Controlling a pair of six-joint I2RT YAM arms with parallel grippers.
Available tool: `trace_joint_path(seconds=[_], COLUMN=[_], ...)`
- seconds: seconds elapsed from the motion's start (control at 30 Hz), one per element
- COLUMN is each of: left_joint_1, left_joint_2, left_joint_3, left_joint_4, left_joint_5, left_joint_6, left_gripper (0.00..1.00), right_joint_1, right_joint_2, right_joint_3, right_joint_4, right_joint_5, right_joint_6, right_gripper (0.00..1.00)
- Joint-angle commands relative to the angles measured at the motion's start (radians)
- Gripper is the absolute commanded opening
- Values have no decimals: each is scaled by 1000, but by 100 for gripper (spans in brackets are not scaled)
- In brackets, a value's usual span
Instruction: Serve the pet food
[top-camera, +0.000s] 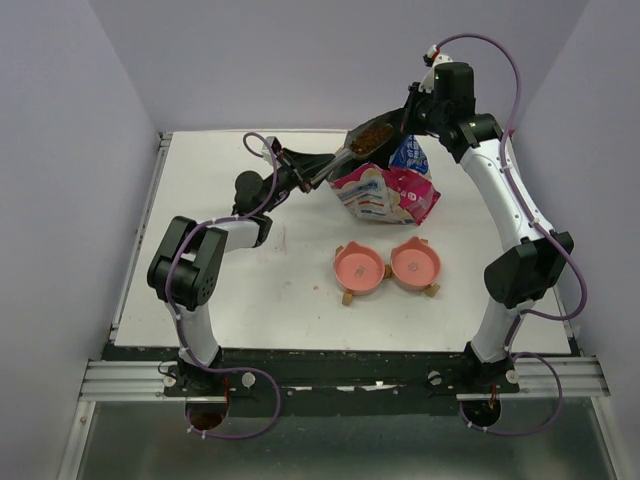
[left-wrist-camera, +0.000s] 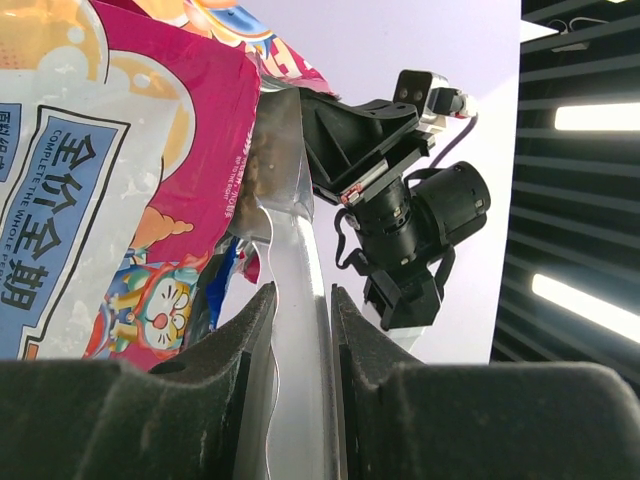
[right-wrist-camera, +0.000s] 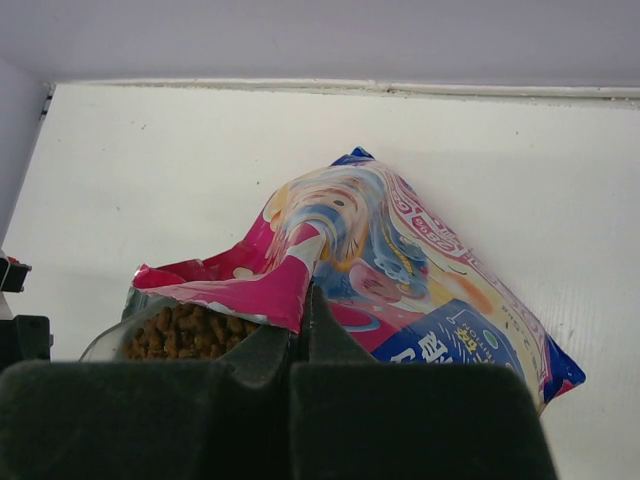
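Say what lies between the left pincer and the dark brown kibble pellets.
Only the clear plastic scoop: the left pincer clamps its handle, the dark brown kibble fills its bowl; top and left wrist views.

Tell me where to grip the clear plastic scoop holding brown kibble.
Grip the clear plastic scoop by its slim handle, coming from the tail end as the left pincer does: the handle fits between the fingers, and its cup of brown kibble stays free.

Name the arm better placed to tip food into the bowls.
Left. The left hand grips the scoop heaped with kibble in the bag's open mouth; the right hand only pinches its pink edge.
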Motion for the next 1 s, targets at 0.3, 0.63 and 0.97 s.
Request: trace_joint_path(seconds=[0.3,0.63,0.97], left_joint_1=[26,31,32], left_joint_2=[-140,-244,-410], left_joint_3=[-77,-136,-278], left_joint_4=[-12,-82,-138], left_joint_5=[17,75,118], left_joint_6=[-35,-29,-26], left_gripper=[0,0,0], right_joint_1=[-15,-15,-15], right_joint_2=[-23,-3,0], right_joint_3=[111,139,136], right_joint_4=[69,68,69], right_joint_5=[29,48,35], right_joint_6=[2,-15,-7], right_gripper=[0,0,0])
